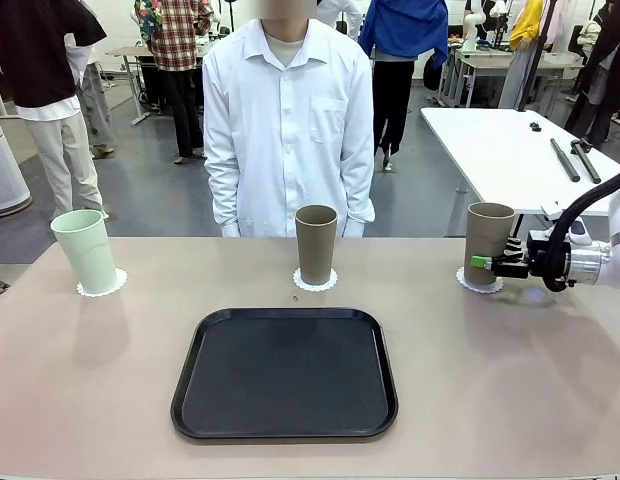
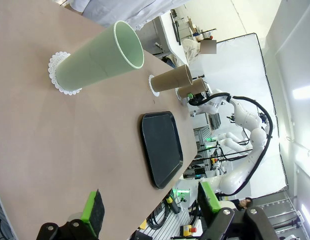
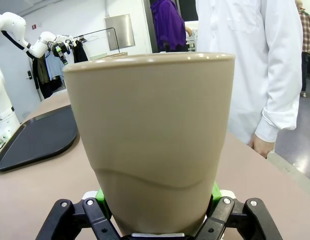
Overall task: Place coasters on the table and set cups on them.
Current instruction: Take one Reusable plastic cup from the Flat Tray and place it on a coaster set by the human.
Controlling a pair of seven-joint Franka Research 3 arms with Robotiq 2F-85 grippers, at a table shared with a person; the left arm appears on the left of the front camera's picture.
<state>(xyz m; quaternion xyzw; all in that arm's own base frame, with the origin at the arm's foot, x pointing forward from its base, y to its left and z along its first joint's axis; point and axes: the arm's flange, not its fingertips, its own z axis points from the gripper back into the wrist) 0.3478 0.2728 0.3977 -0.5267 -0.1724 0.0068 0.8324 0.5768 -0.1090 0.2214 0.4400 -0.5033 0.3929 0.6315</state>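
Right pincer clamps tan-brown matte tumbler on lacy white doily; jerky release could topple it. Left pincer gapes empty.

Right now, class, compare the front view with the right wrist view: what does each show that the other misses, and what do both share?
Front view alone: the mint cup and the middle tan cup, each upright on its own doily.
Right wrist view alone: the right gripper up close, its green pads pressed to both sides of the cup.
Both: the right-hand tan cup, the black tray, the beige table and the person's white shirt.
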